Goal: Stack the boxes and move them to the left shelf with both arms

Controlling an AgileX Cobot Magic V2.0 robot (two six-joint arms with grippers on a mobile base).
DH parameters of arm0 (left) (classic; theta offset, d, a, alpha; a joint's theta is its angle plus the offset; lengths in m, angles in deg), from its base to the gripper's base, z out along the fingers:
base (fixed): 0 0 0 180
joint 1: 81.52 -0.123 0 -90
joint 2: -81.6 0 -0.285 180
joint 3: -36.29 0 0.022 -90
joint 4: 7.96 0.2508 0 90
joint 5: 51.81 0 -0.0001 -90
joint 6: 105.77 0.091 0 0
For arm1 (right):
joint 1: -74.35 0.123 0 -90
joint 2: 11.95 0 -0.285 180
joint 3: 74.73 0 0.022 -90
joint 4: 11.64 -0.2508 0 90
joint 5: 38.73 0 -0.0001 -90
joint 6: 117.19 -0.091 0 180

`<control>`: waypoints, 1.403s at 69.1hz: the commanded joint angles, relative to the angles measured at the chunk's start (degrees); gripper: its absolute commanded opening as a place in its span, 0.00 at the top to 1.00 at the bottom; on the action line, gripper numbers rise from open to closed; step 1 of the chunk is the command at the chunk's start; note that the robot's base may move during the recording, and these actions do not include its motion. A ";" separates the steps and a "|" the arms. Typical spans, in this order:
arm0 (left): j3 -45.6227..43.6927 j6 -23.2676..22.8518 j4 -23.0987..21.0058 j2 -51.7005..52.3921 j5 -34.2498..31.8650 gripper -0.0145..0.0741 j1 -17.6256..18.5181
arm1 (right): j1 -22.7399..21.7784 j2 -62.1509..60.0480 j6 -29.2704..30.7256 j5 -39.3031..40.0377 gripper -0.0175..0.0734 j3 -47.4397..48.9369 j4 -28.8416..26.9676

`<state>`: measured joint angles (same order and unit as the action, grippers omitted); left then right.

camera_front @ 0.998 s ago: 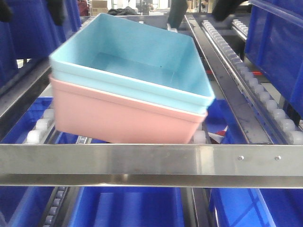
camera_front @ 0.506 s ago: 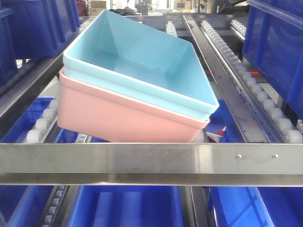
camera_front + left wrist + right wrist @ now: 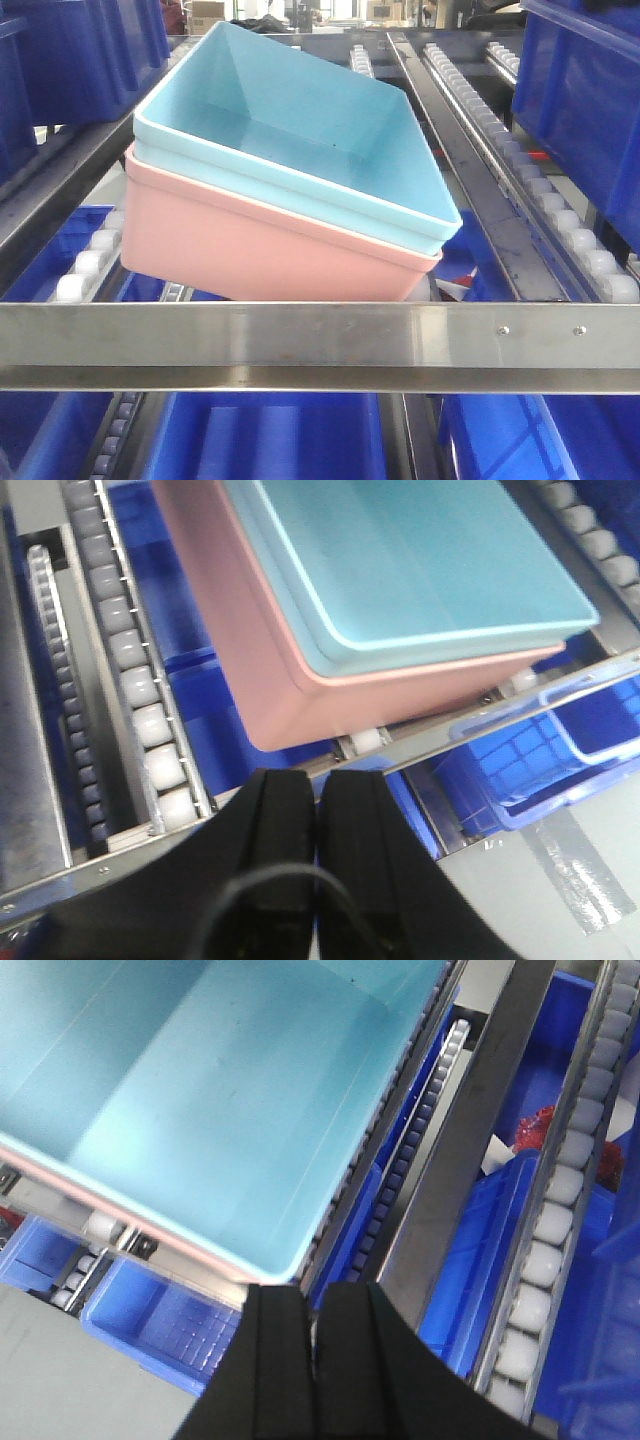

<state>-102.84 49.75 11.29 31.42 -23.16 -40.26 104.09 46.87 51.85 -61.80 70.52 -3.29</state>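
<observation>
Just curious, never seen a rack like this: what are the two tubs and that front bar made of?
The blue tub and the pink tub under it look like smooth moulded plastic: even colour, soft sheen, rounded rims and corners. The front bar looks like brushed steel: grey, streaky reflections, small screw heads. The rollers seem to be white plastic, though that is harder to tell.
</observation>
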 commanded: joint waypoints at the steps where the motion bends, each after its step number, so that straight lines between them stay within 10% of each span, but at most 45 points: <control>1: 1.17 0.10 1.31 4.03 -5.44 0.84 0.97 | 0.01 -5.17 0.61 7.54 0.77 -2.95 1.13; 21: 4.77 0.10 1.20 10.07 -4.80 0.84 0.97 | 0.01 -21.75 0.61 18.51 0.77 -18.06 1.20; 61: 4.77 0.10 1.06 10.07 -4.80 0.84 0.97 | 0.01 -22.74 0.61 18.94 0.77 -18.52 1.20; 70: 4.89 1.45 -9.04 11.20 -4.07 0.84 0.36 | 0.01 -22.74 0.61 18.94 0.77 -18.52 1.20; 79: 10.19 11.86 -15.08 17.31 -7.85 0.84 -5.21 | 0.01 -22.74 0.61 18.94 0.77 -18.52 1.20; 97: 31.22 17.71 -19.24 32.14 -27.89 0.84 -25.39 | 0.01 -22.74 0.61 18.94 0.77 -18.52 1.20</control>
<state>-74.18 64.80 -6.23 61.00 -39.89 -61.61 104.09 24.11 51.85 -47.99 50.39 -3.08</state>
